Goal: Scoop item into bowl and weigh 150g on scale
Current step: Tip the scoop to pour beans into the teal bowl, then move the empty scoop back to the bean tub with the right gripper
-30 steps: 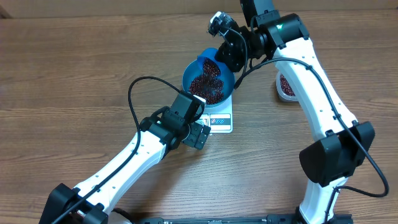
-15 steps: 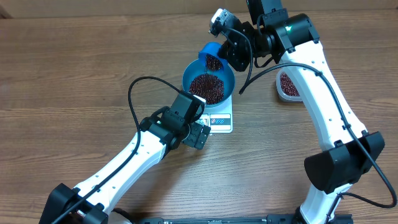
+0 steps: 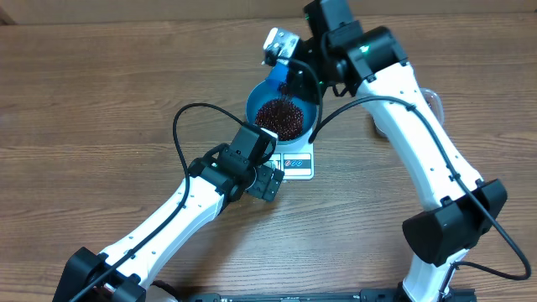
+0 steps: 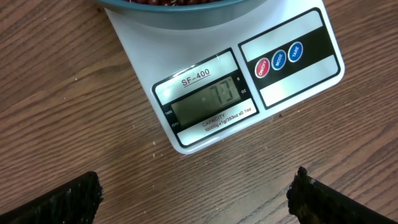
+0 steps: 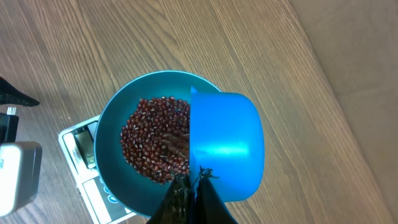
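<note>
The blue bowl (image 3: 306, 105) stands on the white scale (image 3: 298, 164) and holds a heap of dark red-brown beans (image 3: 281, 119). In the right wrist view the beans (image 5: 152, 146) lie in the middle of the bowl (image 5: 112, 134). My right gripper (image 5: 193, 186) is shut on the handle of a small blue scoop (image 5: 227, 146), tipped on its side over the bowl's far rim. Seen from overhead, the scoop (image 3: 275, 80) hangs above the bowl's back edge. My left gripper (image 4: 196, 199) is open and empty, just in front of the scale (image 4: 292, 87), whose display (image 4: 208, 102) reads 73.
A clear tub (image 3: 430, 98) sits at the right, mostly hidden behind my right arm. A black cable loops over the table left of the bowl (image 3: 180, 126). Bare wooden table surrounds the scale.
My right arm has tipped the scoop further over the bowl. The tub's beans are now covered by that arm. The left arm has not moved.
</note>
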Tool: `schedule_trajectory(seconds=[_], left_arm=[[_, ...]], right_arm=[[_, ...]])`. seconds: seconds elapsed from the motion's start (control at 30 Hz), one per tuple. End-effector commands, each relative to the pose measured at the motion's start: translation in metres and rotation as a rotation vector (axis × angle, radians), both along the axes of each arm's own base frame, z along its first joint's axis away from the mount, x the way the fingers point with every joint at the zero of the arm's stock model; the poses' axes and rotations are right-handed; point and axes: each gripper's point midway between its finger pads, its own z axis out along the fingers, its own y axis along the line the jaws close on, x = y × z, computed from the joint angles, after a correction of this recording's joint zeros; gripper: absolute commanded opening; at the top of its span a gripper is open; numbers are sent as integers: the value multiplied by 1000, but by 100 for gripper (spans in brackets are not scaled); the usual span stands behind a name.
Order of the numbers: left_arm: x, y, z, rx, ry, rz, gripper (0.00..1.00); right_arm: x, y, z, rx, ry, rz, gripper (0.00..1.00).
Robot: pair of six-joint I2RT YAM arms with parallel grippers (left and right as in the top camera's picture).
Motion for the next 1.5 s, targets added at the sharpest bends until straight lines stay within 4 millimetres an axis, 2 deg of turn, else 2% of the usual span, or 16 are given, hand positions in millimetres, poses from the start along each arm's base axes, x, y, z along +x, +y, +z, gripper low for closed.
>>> schedule_trajectory(seconds=[0.0, 0.6, 0.9, 1.1, 1.27, 1.37, 1.47], left_arm=[[2, 3, 0, 16, -12, -7, 100], [2, 3, 0, 16, -11, -7, 100], [2, 3, 0, 16, -11, -7, 100], [1, 3, 0, 18, -9, -8, 100], [1, 3, 0, 18, -9, -8, 100], [2, 3, 0, 18, -9, -8, 100], [1, 4, 0, 19, -9, -8, 100]], right_arm=[[1, -2, 29, -38, -107, -11, 4], [0, -2, 28, -30, -98, -25, 4], [9, -2, 36, 145, -17, -182, 4], [26, -29, 41, 297, 80, -363, 4], [28, -48, 52, 469, 195, -357, 4], [35, -75, 56, 534, 230, -403, 4], [38, -111, 50, 525, 250, -493, 4]])
